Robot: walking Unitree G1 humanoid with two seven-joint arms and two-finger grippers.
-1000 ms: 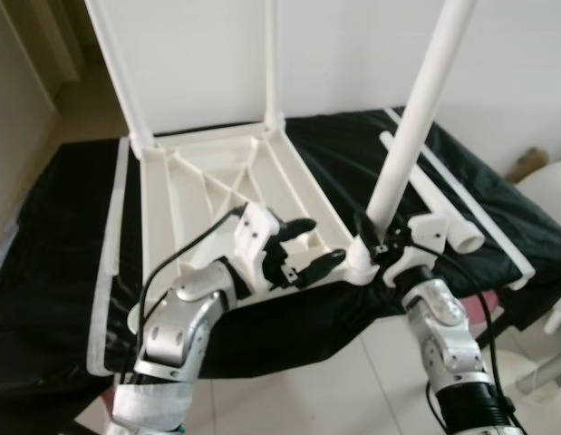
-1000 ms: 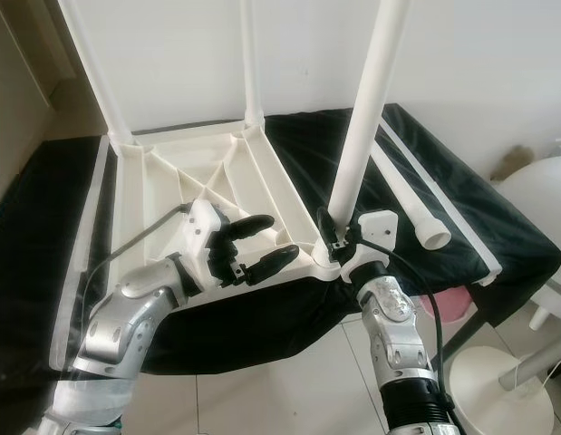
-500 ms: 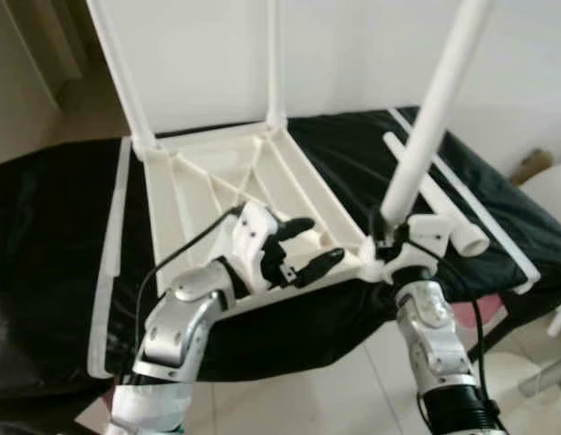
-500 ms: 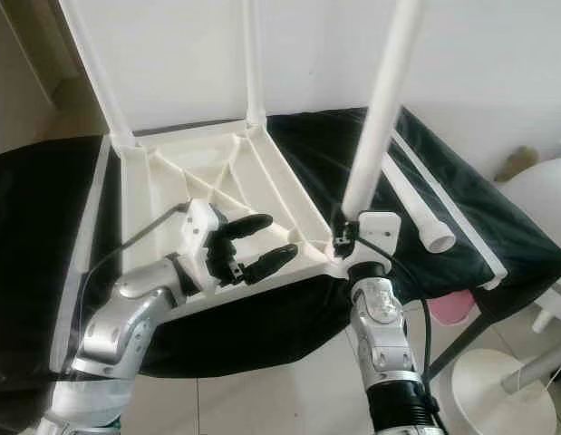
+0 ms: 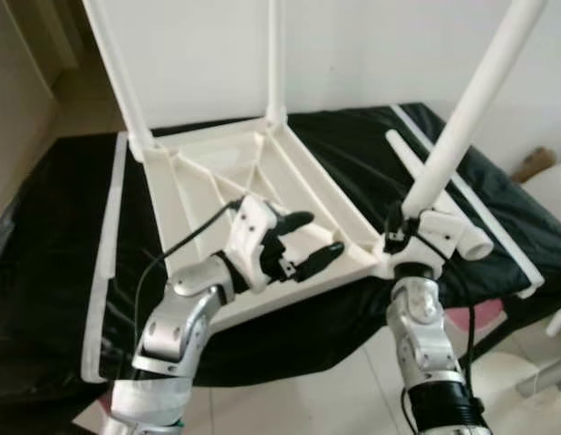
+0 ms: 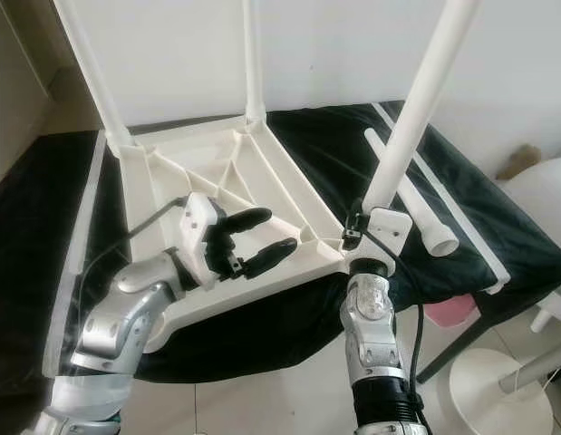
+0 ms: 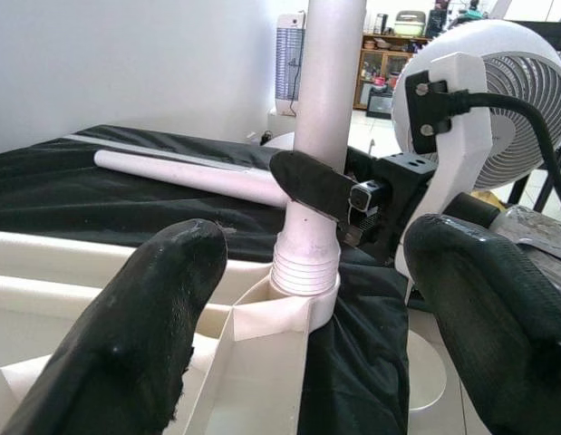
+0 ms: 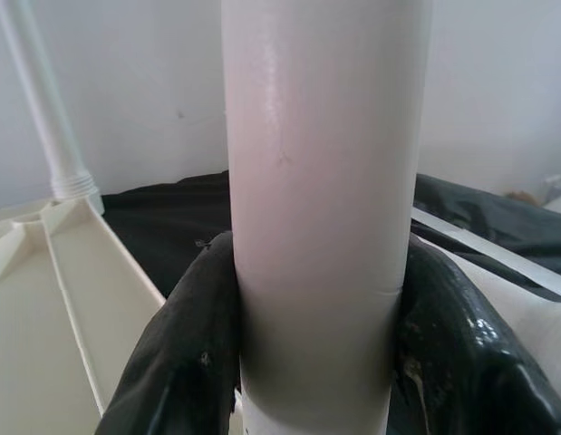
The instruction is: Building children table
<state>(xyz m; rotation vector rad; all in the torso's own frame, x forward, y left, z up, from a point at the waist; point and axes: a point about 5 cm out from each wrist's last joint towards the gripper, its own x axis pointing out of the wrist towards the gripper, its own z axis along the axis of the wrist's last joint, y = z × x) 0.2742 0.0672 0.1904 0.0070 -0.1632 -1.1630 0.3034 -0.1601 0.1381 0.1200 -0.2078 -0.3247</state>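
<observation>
Right tool (image 6: 354, 227) at centre right of the frame is clenched around the white table leg (image 6: 416, 104), seated in the near corner socket of the upturned tabletop (image 6: 207, 181). Left tool (image 6: 257, 240) hovers released over the tabletop's near edge.

A black sheet covers the worktop (image 6: 498, 237). On it lies the upturned white tabletop (image 6: 217, 186) (ribbed underside up). Just right of the tabletop lies a loose white leg (image 6: 409, 201), and beyond that a thin white strip (image 6: 443, 195); another strip (image 6: 73, 245) lies left of the tabletop.
</observation>
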